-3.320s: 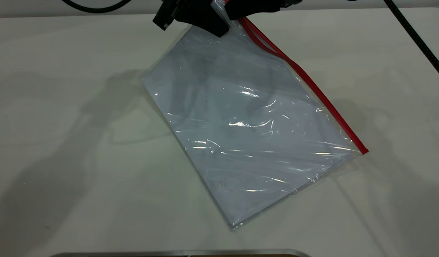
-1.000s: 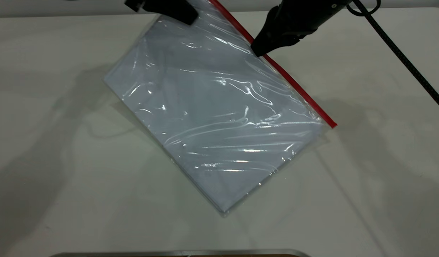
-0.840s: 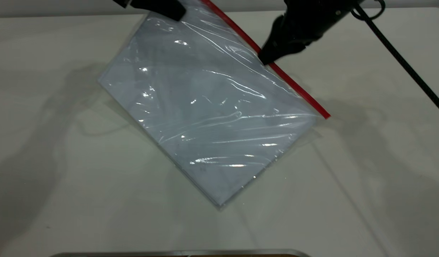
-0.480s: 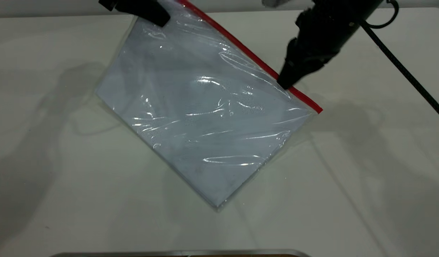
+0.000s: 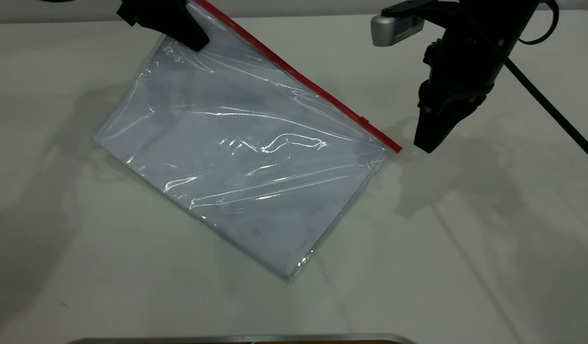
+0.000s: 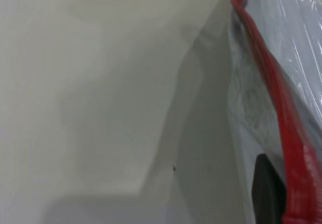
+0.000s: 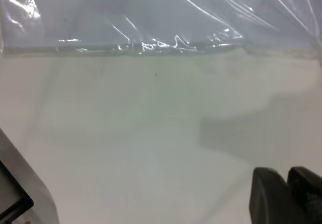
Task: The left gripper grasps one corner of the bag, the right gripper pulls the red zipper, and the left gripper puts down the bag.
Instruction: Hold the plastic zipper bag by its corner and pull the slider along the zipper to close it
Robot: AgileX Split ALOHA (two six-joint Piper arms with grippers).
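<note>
- In the exterior view, you had the left gripper (image 5: 179, 24) at the far edge of the worktop (image 5: 465, 263), left of the middle, clenched on the corner of the bag (image 5: 194, 10) where the red zipper (image 5: 298, 79) begins.
- The bag (image 5: 246, 157) hung tilted from that hold, its lowest clear corner touching the worktop near the middle and its pale sheet showing through the glossy plastic.
- The red zipper ran along the bag's upper long edge down toward the right, with a tiny slider tab (image 5: 364, 120) close to its lower end.
- Your right gripper (image 5: 425, 143) was just beside that lower end, apart from the strip, its fingers pressed together on nothing and its silver-grey box (image 5: 394, 29) above.
- In the left wrist view, a black jaw pad (image 6: 266, 194) pressed the clear plastic beside the red strip (image 6: 282, 113), over bare worktop.
- In the right wrist view, two fingertips (image 7: 287, 194) sat side by side, touching, with the bag's clear edge (image 7: 151, 45) well apart over the worktop.
</note>
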